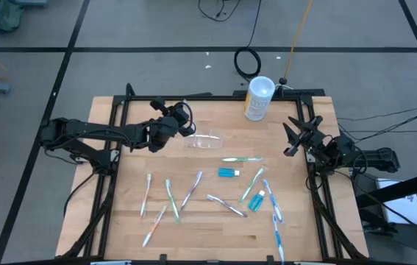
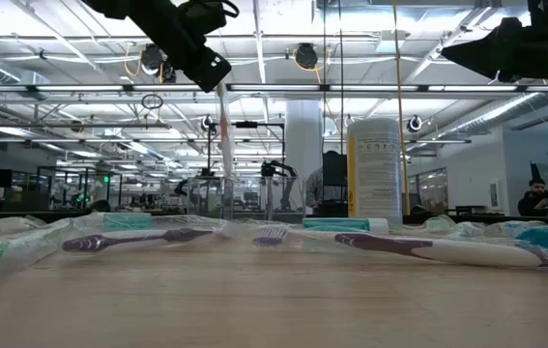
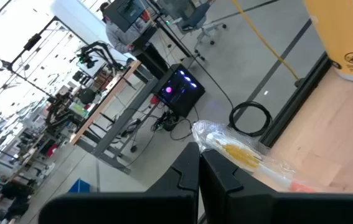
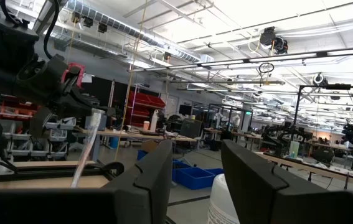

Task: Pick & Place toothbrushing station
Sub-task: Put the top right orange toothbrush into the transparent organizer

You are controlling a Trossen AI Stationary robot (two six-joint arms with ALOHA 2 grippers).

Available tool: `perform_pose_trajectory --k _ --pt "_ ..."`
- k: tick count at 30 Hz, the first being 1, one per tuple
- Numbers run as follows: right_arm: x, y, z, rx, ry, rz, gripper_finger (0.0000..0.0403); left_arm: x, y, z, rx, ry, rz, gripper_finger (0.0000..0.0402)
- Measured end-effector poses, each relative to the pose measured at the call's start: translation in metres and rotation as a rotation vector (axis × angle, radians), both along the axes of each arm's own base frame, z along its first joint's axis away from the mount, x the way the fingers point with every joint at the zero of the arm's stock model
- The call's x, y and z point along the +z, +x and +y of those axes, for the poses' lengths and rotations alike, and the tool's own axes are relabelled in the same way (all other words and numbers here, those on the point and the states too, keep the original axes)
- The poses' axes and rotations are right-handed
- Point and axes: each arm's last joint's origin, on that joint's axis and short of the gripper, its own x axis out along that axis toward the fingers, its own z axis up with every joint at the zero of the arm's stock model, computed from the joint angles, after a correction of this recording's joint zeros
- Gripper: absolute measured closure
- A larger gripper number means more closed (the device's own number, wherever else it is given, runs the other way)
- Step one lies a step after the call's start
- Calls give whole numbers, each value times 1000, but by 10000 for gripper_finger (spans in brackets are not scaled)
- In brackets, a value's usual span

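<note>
High view: the left gripper (image 1: 186, 118) hangs over the back-left part of the wooden table (image 1: 134, 151), just beside the clear plastic cup (image 1: 207, 140), which lies tipped on its side near the table's middle. Its jaws are pinched tight on a wrapped toothbrush (image 3: 241, 151); the left wrist view shows the crinkled wrapper and a yellowish handle poking out past the closed fingers (image 3: 220, 177), and the low view shows the brush hanging downward below the gripper. The right gripper (image 1: 301, 132) waits at the table's right edge, its fingers (image 4: 257, 180) spread apart and holding nothing. Behind the cup, at the table's back edge, stands a tall white canister (image 1: 258, 98) with a yellowish label. More wrapped toothbrushes (image 1: 193, 190) lie scattered across the front half of the table, one green-handled brush (image 1: 241, 159) lying just in front of the cup. Two small teal toothpaste tubes rest among them: one (image 1: 228, 173) near the middle, another (image 1: 257, 201) toward the front right.
</note>
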Motion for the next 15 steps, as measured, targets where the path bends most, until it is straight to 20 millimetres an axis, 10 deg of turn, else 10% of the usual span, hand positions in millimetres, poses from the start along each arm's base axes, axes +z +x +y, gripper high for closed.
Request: perform_pose_trajectory --k 15 --pt "0 0 0 0 0 0 273 -17 -5 -2 -28 -191 -58 399"
